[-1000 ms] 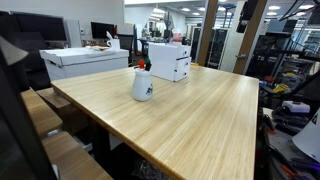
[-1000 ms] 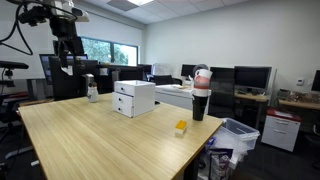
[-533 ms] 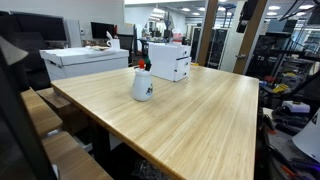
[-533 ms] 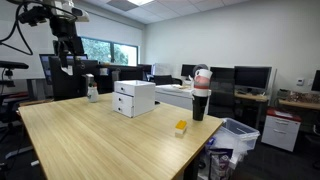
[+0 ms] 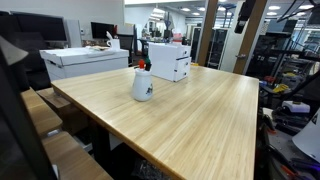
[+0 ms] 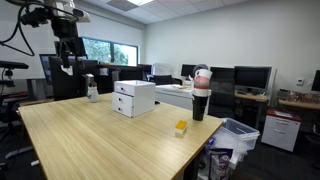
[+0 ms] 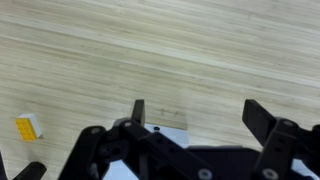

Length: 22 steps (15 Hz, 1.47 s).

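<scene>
My gripper (image 6: 68,55) hangs high above the far left corner of the wooden table (image 6: 100,140), open and empty. In the wrist view the gripper (image 7: 200,115) looks straight down on the table top (image 7: 150,50), its two dark fingers (image 7: 138,110) spread wide. The white corner of a drawer unit (image 7: 170,133) shows between them, far below. That white drawer unit (image 6: 134,98) stands on the table in both exterior views (image 5: 169,61). A small yellow block (image 6: 181,127) lies near the table edge and shows at the left of the wrist view (image 7: 28,126).
A white rounded jug (image 5: 143,85) stands on the table. A small bottle (image 6: 92,90) stands beyond the drawer unit, and a dark cup with a red and white top (image 6: 201,95) at the table's far edge. A large white box (image 5: 80,62) and desks with monitors (image 6: 250,78) surround it.
</scene>
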{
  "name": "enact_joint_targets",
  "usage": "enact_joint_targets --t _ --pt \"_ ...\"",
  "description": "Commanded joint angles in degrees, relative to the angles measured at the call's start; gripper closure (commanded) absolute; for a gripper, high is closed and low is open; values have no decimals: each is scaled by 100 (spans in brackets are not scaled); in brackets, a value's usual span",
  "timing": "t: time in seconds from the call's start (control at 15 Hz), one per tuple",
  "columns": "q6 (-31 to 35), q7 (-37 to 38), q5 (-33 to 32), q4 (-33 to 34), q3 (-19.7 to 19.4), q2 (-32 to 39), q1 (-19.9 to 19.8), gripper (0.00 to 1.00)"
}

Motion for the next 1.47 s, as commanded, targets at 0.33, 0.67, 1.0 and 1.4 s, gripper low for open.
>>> enact_joint_targets --t 0.33,0.67,1.0,1.4 --pt "3135 204 -599 -257 -100 1584 -372 0" --pt "5718 2199 -1636 -659 934 2841 -1329 0" --pt "5529 4292 -2848 -790 2712 2883 -2829 0" --pt "5182 6416 -3588 -888 3608 2903 -3057 0"
